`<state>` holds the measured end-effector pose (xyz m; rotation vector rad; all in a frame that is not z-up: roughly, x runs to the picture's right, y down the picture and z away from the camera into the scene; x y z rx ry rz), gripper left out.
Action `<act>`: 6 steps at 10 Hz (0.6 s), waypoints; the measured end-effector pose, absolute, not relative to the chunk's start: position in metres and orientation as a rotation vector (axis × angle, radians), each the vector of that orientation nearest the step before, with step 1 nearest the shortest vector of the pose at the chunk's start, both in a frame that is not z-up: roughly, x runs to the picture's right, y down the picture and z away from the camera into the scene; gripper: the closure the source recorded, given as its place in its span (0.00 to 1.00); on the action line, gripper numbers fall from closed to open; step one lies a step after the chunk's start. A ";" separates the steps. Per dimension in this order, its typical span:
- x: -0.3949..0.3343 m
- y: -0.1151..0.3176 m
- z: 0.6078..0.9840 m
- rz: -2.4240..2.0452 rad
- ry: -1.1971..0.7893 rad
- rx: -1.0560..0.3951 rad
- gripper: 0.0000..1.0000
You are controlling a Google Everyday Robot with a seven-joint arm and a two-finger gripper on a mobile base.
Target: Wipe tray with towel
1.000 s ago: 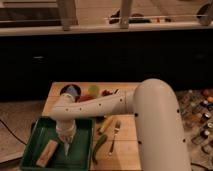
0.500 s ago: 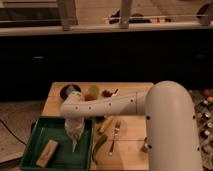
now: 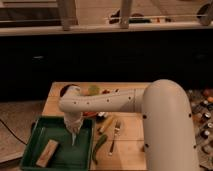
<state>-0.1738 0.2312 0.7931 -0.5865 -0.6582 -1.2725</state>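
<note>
The dark-green tray (image 3: 80, 156) sits at the lower left, on the front left corner of the wooden table. My gripper (image 3: 73, 125) hangs at the end of the white arm over the tray's middle, pointing down. It is shut on the towel (image 3: 74, 135), a pale limp strip that hangs from it and tapers to a point just above the tray floor. I cannot tell whether the tip touches the floor. A tan rectangular block (image 3: 46, 152) lies in the tray's front left part.
The wooden table (image 3: 130, 150) holds a green cucumber (image 3: 100, 145) by the tray's right rim, a fork (image 3: 115, 134), a bowl (image 3: 64, 90), and a green fruit (image 3: 93, 90). Small items crowd the right edge (image 3: 204, 117). A dark counter runs behind.
My gripper with the towel has moved to the right across the tray, from about the tray's middle a little toward its right side. The thick upper part of the arm has shifted right too.
</note>
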 end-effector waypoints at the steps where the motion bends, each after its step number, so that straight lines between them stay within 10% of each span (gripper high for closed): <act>1: -0.178 0.229 0.794 -1.284 -0.664 -0.580 1.00; 6: -0.178 0.229 0.794 -1.286 -0.665 -0.577 1.00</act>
